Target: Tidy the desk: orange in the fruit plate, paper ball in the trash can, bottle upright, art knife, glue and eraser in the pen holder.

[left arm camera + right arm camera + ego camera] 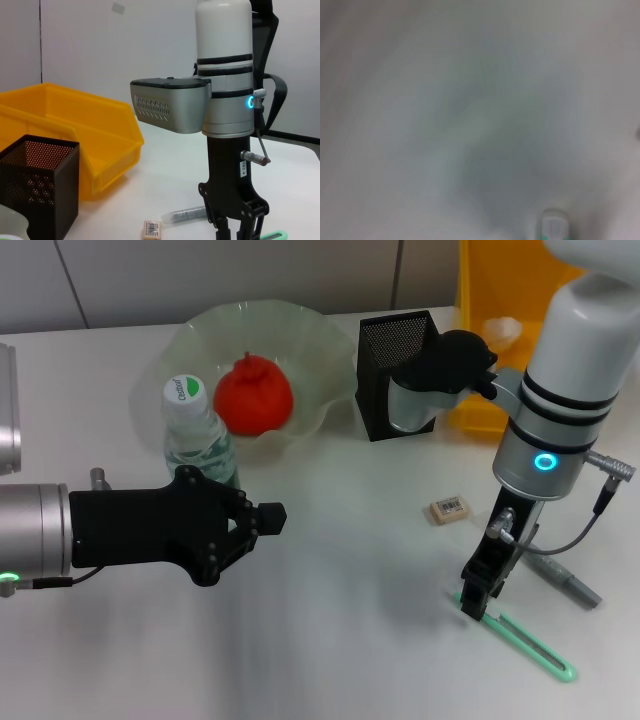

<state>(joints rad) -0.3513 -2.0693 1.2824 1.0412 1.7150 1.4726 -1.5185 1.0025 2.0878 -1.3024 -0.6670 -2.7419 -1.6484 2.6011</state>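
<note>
Nearest the table's front edge, the slim green plastic art knife (525, 640) lies flat with the right pincer (477, 600) part open at its end, while the left pincer (262, 520) hovers shut beside the upright clear water bottle (196, 435).

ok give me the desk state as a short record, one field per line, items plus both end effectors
orange: in the fruit plate
bottle: upright, beside the plate
pen holder: black mesh, next to the yellow bin
eraser: loose on the desk
glue: lying on the desk by the right arm
art knife: green, flat on the desk
right end effector: down at one end of the art knife
left end effector: held in front of the bottle
</note>
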